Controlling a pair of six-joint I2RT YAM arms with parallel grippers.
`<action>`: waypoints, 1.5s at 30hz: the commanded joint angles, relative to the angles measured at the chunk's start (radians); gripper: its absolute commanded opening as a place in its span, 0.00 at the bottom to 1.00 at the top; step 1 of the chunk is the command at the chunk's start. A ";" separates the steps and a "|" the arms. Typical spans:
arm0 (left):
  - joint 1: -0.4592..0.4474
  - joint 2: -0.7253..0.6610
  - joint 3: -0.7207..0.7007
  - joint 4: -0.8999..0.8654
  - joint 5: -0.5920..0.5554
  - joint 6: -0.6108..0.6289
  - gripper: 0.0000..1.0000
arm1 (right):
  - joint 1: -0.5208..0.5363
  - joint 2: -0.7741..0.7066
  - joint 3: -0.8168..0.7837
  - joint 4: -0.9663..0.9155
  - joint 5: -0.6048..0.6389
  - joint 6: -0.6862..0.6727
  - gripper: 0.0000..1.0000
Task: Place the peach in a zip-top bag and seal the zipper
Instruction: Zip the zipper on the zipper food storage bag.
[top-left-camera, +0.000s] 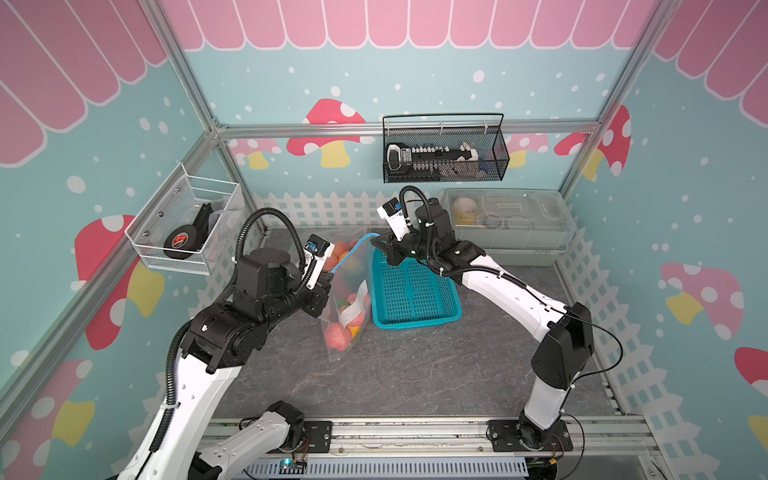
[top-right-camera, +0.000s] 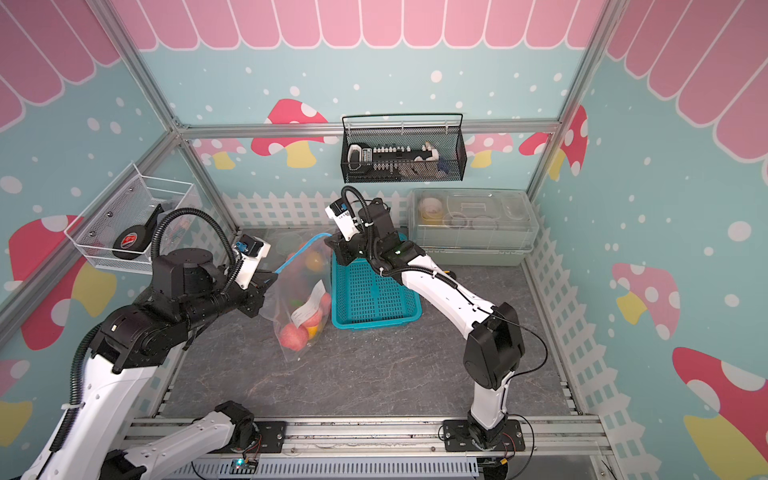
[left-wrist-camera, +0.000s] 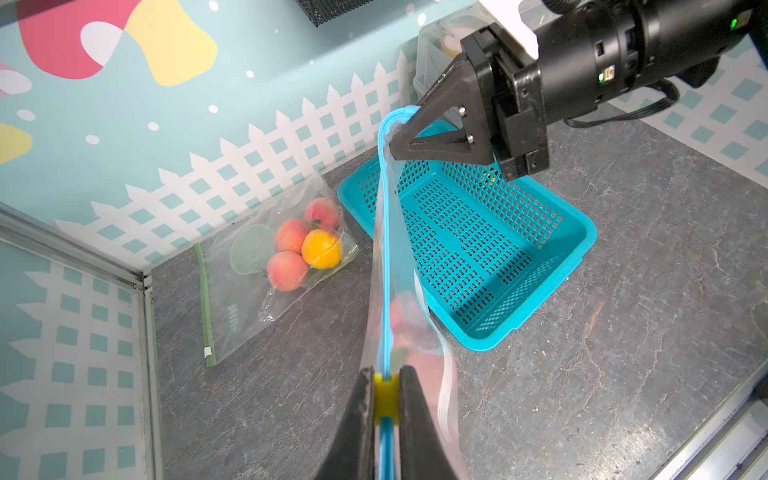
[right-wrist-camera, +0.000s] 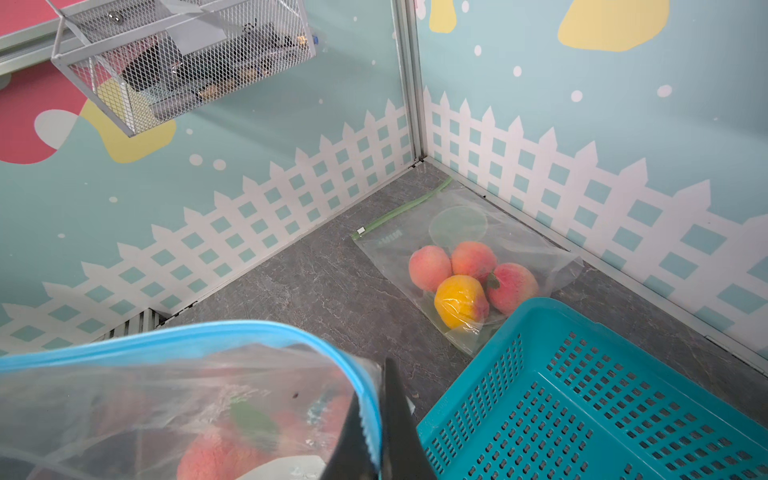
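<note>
Peaches (top-left-camera: 337, 335) sat inside the clear bag (top-left-camera: 351, 286), held up beside the blue basket (top-left-camera: 415, 291). Left gripper (left-wrist-camera: 386, 376) was clamped on its yellow slider (left-wrist-camera: 386, 399); right gripper (left-wrist-camera: 400, 139) pinched the far end of the zipper (left-wrist-camera: 388, 270).

Lab robot cell: aluminium frame (top-left-camera: 548, 124), mushroom-print walls (top-left-camera: 415, 79), rail-mounted arms (top-left-camera: 498, 278).

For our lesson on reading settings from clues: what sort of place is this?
Probably a robot test booth dressed as a playful garden: an aluminium frame boxes it in, a mushroom backdrop lines the walls, and two robot arms are bolted to a base rail.
</note>
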 joint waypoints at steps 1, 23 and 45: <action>0.002 -0.039 -0.001 -0.036 -0.017 -0.010 0.11 | -0.023 -0.023 -0.021 0.030 0.082 0.037 0.00; 0.003 -0.114 -0.030 -0.097 -0.057 -0.046 0.13 | -0.026 -0.022 -0.043 0.080 0.127 0.064 0.00; 0.004 0.046 -0.029 -0.058 0.017 0.016 0.46 | -0.026 -0.002 -0.030 0.069 0.042 0.056 0.00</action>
